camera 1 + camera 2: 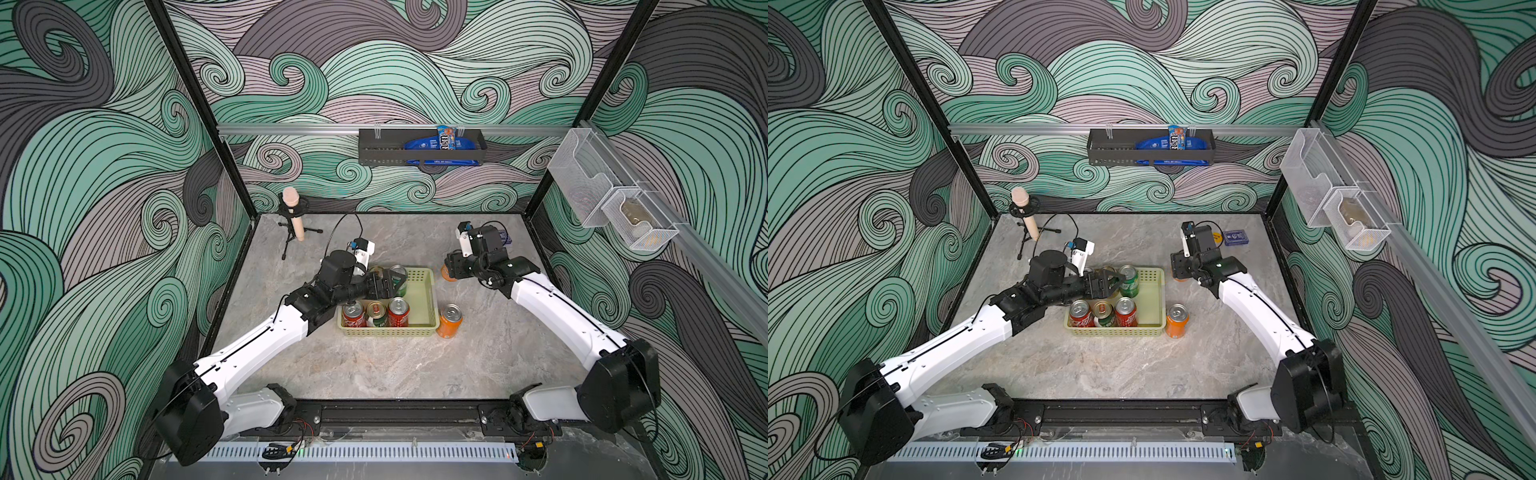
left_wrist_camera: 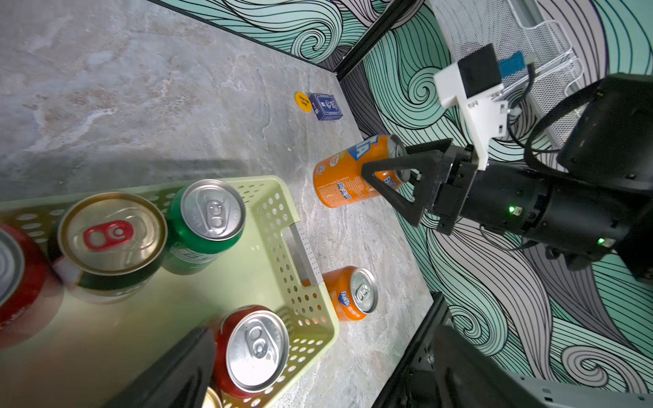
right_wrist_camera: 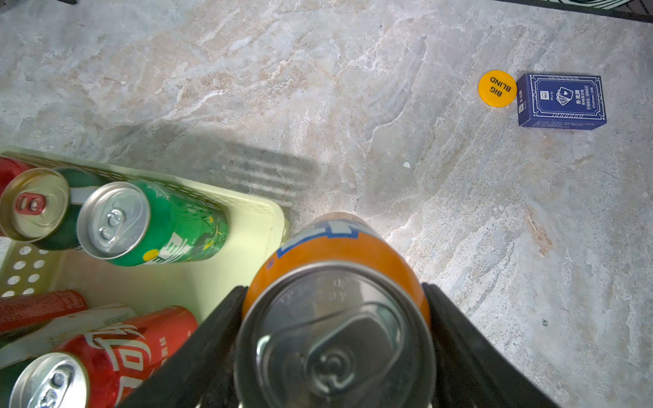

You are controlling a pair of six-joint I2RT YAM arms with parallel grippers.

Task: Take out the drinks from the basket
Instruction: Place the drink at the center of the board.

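The pale yellow-green basket point(image 1: 432, 299) point(image 1: 1160, 299) stands mid-table. Its near row holds a red can point(image 1: 353, 314), a dark green-and-white can point(image 1: 376, 313) and a second red can point(image 1: 398, 311). In the far row are a bright green can point(image 1: 399, 279) point(image 3: 152, 226) and a gold-topped can point(image 2: 113, 233). My left gripper point(image 1: 388, 282) point(image 1: 1117, 283) hovers open over the far row, beside the bright green can. My right gripper point(image 1: 451, 270) point(image 3: 335, 339) is shut on an orange can point(image 2: 346, 176) just outside the basket's far right corner. Another orange can point(image 1: 450, 321) stands on the table.
A blue card box point(image 3: 562, 100) and a yellow disc point(image 3: 497, 88) lie at the back right. A microphone on a tripod point(image 1: 293, 212) stands at the back left. A black wall rack point(image 1: 419, 147) and white mesh bins point(image 1: 615, 199) hang on the walls.
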